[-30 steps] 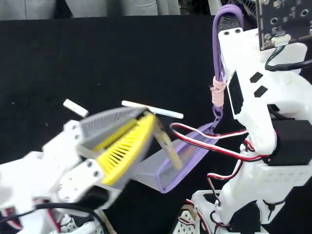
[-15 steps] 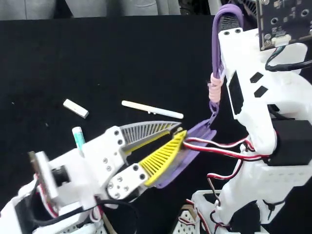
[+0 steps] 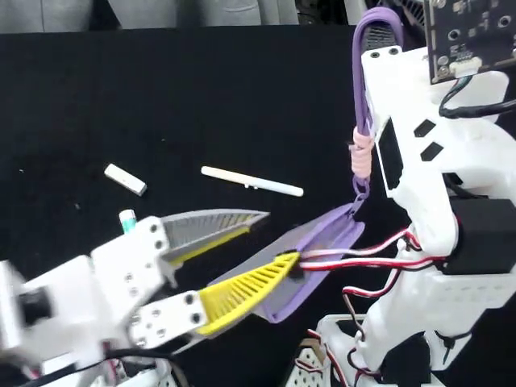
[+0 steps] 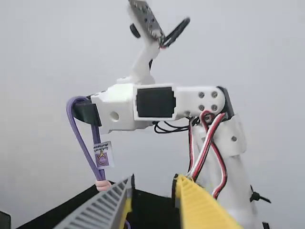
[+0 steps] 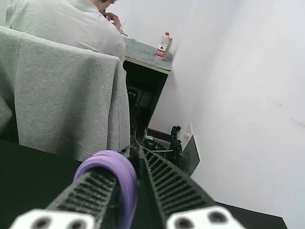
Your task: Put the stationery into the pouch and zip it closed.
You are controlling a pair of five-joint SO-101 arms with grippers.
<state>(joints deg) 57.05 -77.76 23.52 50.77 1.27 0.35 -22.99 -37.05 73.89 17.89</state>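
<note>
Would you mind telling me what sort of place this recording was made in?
Probably an office or lab workroom: a black-topped table as the work surface, a desk with a bottle on it behind, and plain white walls.

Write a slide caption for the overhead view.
Right gripper holds purple fabric pouch by its strap; open left gripper beside it; slim white pen and white eraser on black table.

One pouch [image 3: 324, 234], one eraser [image 3: 125, 179], two pens [image 3: 251, 182] [image 3: 127, 218] (one half-hidden).
</note>
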